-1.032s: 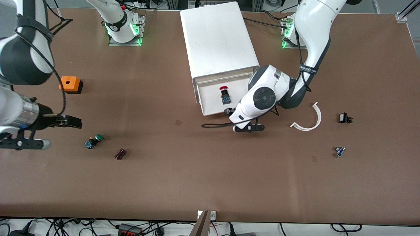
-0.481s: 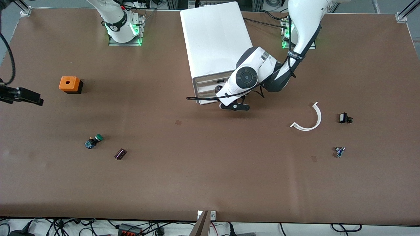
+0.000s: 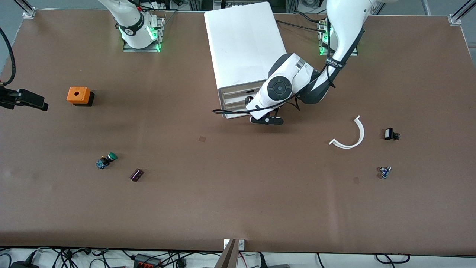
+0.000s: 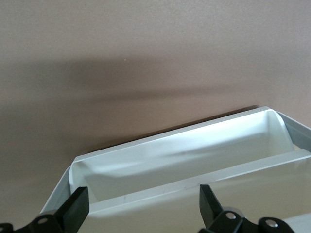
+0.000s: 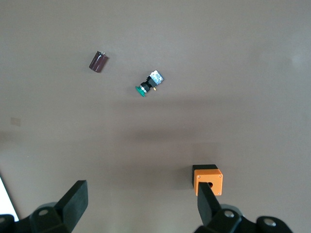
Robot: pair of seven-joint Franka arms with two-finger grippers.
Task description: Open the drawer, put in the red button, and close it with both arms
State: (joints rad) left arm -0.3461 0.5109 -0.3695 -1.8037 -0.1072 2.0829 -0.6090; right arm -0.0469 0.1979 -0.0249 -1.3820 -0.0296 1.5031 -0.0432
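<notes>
- white box-shaped drawer cabinet (image 3: 247, 48) standing between the arm bases, front drawer (image 3: 238, 100) looking pushed in flush or nearly so.
- small red-capped push-button switch nowhere in view; judged to be inside the shut drawer, though not confirmable.
- left gripper (image 3: 248, 101) right at the drawer front, fingers (image 4: 75, 208) spread apart, clamped on nothing, white drawer lip showing between them in the left wrist view.
- right gripper (image 3: 28, 99) up over the table's edge at the right arm's end, near the orange box with a round hole (image 3: 79, 95); fingers (image 5: 73, 199) apart, empty, waiting.
- green-capped switch (image 3: 106, 160) and dark little block (image 3: 136, 175) lying untouched on the brown tabletop (image 3: 238, 193).
- judged nearly finished: opening and placing apparently done, closing at or near its end; only backing off left.
</notes>
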